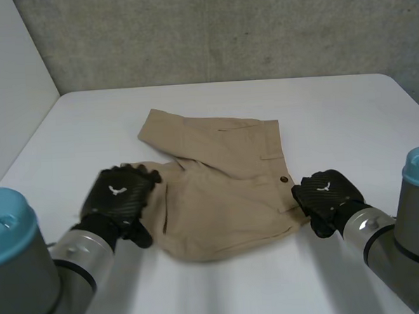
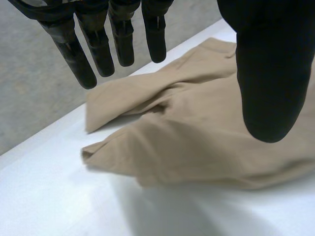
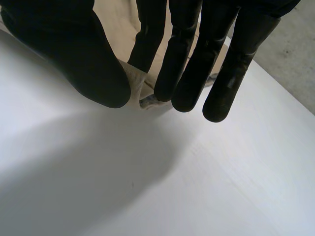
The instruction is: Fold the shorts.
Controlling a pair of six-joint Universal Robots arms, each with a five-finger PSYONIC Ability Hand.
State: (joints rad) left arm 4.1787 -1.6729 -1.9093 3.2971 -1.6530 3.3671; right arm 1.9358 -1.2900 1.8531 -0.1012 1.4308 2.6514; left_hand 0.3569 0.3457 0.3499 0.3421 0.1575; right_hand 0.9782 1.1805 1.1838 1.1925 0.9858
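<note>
- The left hand (image 1: 120, 193), at the lower left, hangs over the left end of the shorts (image 1: 224, 177). Its fingers (image 2: 98, 49) are straight and hold nothing.
- The shorts lie in the middle of the table (image 1: 347, 107), stretching left to right between both hands.
- The right hand (image 1: 327, 193), at the lower right, pinches the right edge, so it looks readier to lift.

A white table (image 1: 348, 114) stood against a rough grey concrete wall (image 1: 224, 29), with a smooth, paler wall (image 1: 8, 76) at its left side. Soft, even light fell across the tabletop.
</note>
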